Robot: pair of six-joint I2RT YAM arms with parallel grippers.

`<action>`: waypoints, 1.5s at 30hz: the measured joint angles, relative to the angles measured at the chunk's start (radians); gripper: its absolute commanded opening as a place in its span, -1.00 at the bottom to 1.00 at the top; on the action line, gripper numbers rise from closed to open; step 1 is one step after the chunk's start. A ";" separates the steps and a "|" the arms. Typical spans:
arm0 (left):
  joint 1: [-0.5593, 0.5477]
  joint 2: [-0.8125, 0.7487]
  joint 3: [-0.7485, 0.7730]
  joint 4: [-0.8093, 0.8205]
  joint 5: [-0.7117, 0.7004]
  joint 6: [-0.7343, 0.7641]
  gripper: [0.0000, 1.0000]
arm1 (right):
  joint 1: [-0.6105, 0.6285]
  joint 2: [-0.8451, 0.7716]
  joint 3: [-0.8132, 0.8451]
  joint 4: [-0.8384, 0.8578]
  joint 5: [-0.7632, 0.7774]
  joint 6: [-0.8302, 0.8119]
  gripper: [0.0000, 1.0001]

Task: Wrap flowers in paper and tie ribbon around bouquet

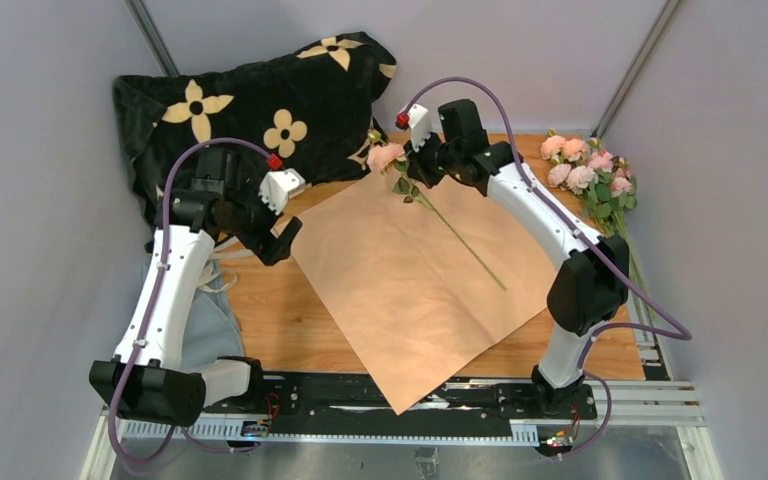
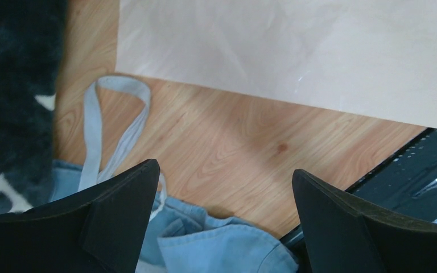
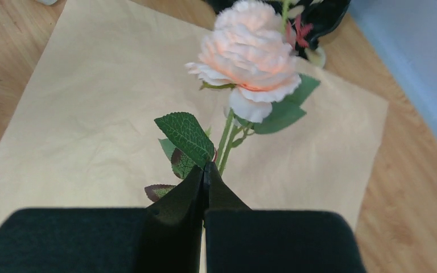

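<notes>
Paper (image 1: pixel 415 275): one tan sheet is laid flat on the wooden table (image 1: pixel 290 330), turned like a diamond, its near corner over the black rail at the near edge.
Single flower (image 1: pixel 388 155): a pink bloom is seen at the sheet's far corner; its thin stem runs right and nearer across the paper.
Right gripper (image 1: pixel 415 172): the fingers are pressed together on the stem just below the bloom, among the leaves; the pinch is shown plainly in the right wrist view (image 3: pixel 205 170).
Left gripper (image 1: pixel 278 240): it is held above the bare wood just left of the paper, spread wide, with nothing between the fingers (image 2: pixel 122 219).
Flowers (image 1: pixel 590 175): the rest of the bunch is laid at the far right of the table, well apart from the sheet.
Pillow (image 1: pixel 260 110): black with tan prints, it is set at the far left.
Cloth (image 1: pixel 210 330): pale blue, it is bunched near the left arm; a looped strap (image 2: pixel 94 133) lies on the wood beside it.
</notes>
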 measured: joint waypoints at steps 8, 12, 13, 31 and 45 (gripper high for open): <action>0.000 0.009 0.000 0.003 -0.116 -0.010 0.93 | 0.000 0.034 0.007 0.080 0.025 -0.098 -1.00; 0.000 0.023 -0.006 0.008 -0.115 -0.015 0.93 | 0.000 0.096 -0.075 0.176 0.136 0.029 -1.00; 0.000 0.025 -0.009 0.008 -0.114 -0.018 0.93 | 0.000 0.111 -0.093 0.197 0.167 0.075 -1.00; 0.000 0.042 -0.012 0.012 -0.108 -0.029 0.94 | 0.052 0.030 -0.092 0.314 0.534 0.564 -1.00; 0.000 0.032 -0.012 0.013 -0.113 -0.027 0.94 | 0.019 0.254 -0.207 0.520 0.238 0.339 -1.00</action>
